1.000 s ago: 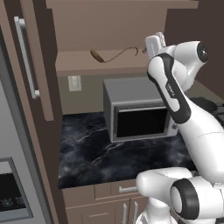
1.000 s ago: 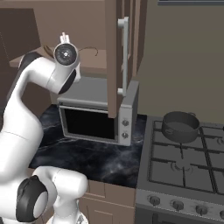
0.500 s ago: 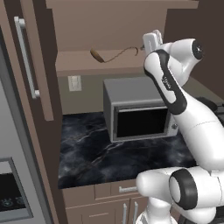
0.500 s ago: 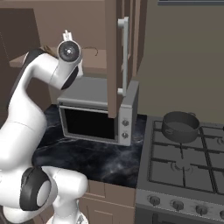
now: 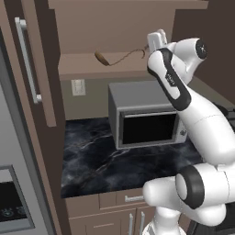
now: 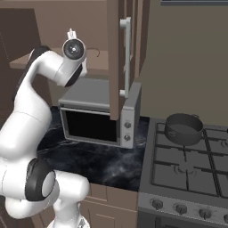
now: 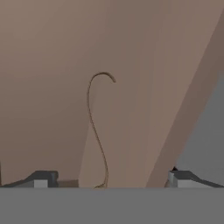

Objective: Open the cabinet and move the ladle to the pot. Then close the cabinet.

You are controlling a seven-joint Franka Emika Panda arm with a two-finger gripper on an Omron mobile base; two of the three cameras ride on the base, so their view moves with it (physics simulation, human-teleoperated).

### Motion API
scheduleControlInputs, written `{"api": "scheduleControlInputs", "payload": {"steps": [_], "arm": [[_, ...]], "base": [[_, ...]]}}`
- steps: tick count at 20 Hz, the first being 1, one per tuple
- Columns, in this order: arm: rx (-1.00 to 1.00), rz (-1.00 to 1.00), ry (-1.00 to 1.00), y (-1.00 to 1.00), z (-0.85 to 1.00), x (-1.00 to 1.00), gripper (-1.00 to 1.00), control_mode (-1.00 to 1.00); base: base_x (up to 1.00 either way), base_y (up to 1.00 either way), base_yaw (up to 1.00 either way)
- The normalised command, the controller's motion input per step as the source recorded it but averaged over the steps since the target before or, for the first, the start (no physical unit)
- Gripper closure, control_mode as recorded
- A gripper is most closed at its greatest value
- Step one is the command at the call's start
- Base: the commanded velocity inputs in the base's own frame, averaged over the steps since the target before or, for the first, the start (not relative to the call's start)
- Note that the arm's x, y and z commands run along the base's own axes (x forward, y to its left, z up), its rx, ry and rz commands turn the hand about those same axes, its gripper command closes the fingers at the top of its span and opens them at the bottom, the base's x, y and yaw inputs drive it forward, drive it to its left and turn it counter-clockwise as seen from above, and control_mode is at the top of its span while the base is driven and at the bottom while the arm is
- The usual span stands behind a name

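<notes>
Change: the arm had edged closer to the cabinet shelf since a second before.
Hand: the hand (image 7: 107,178) stood wide open, empty, its fingers still short of the ladle (image 7: 97,127) handle.
Ladle: lay on the shelf of the opened cabinet (image 5: 32,69).
Pot: the pot (image 6: 183,129) sat on the stove (image 6: 187,171).
Microwave: the microwave (image 5: 144,114) stood on the dark surface (image 5: 98,160).

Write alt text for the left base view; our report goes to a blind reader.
The gripper, jaws open, reaches into the open cabinet toward the ladle lying on its shelf, apart from it. The microwave sits on the counter below, and a door stands swung out at left.
</notes>
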Motion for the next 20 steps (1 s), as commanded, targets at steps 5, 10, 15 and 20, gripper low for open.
{"api": "scheduleControlInputs", "payload": {"steps": [5,10,15,20], "arm": [[0.00,0.00,-0.06,-0.02,0.00,0.25,-1.00,-1.00],[0.00,0.00,-0.05,0.00,0.00,0.26,-1.00,-1.00],[0.00,0.00,-0.01,0.00,0.00,0.27,-1.00,-1.00],[0.00,0.00,0.00,0.00,0.00,0.23,-1.00,-1.00]], "base": [[0.00,0.00,0.00],[0.00,0.00,0.00],[0.00,0.00,0.00],[0.00,0.00,0.00]]}}
